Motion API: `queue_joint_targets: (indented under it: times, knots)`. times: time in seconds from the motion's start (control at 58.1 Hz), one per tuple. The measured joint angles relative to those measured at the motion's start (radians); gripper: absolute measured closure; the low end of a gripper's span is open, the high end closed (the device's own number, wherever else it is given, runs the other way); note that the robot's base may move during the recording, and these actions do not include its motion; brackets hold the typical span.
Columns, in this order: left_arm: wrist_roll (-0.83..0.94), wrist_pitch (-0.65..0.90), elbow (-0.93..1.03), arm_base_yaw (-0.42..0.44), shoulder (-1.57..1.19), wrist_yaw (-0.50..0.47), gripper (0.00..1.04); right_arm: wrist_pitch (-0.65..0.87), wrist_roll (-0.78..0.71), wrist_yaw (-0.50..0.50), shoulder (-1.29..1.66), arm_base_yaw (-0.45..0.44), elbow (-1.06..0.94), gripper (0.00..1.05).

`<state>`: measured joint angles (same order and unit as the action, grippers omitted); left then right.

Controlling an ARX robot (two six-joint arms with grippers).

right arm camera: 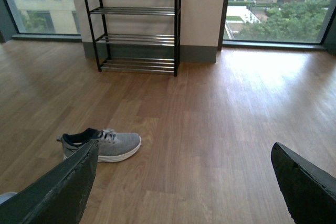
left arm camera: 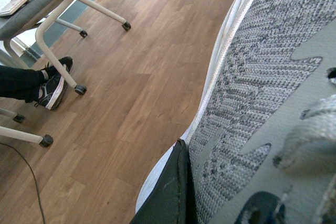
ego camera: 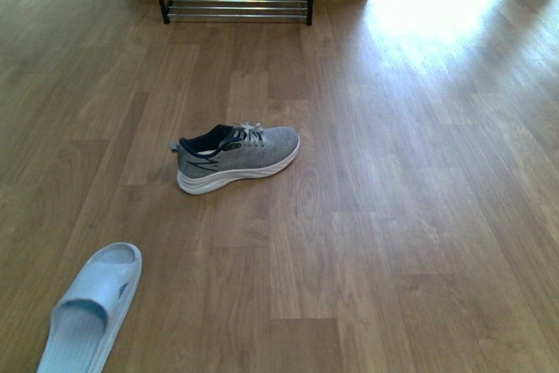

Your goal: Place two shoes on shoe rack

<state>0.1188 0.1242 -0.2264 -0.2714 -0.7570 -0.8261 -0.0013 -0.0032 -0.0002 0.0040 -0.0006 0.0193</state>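
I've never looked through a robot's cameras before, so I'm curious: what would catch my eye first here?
A grey sneaker lies alone mid-floor in the front view, with a pale blue slide sandal nearer, to the left. The black-framed shoe rack stands against the far wall. A grey knit shoe, very close, fills half the left wrist view.

Sneaker [ego camera: 238,157] lies between near-left sandal [ego camera: 92,307] and far rack [ego camera: 236,11].

no legible text, label, brand or number anywhere
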Motion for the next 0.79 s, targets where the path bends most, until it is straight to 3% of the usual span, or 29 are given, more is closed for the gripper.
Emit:
queue_joint_targets:
  times: [0.792]
  knots:
    - [0.0,0.0,0.0,-0.001,0.0,-0.003,1.03,0.0,0.0,-0.001,0.0,0.0,0.0,0.09]
